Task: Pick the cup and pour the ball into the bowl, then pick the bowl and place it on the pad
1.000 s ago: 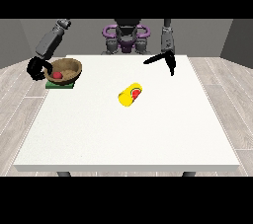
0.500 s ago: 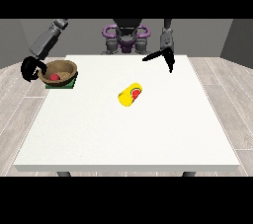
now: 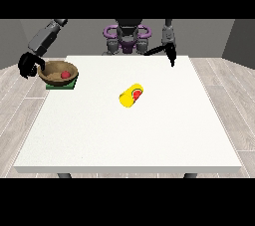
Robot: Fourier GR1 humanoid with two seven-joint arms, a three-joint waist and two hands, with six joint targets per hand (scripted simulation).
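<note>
The bowl [image 3: 58, 72] with the ball [image 3: 64, 74] sits on the pad [image 3: 61, 85] at the tabletop's [image 3: 129, 135] far left edge. The hand at the view's left [image 3: 29, 64] is beside it, fingers curled and empty; the hand at the view's right [image 3: 168, 51] has straight fingers. The cup [image 3: 132, 95] lies near the middle.

Spreading wide across the middle: a big white table [image 3: 124, 135], its dark legs [image 3: 63, 175] showing under the near edge. Lying all around it: pale wood-plank floor [image 3: 229, 105]. Standing behind: grey walls [image 3: 15, 41].
</note>
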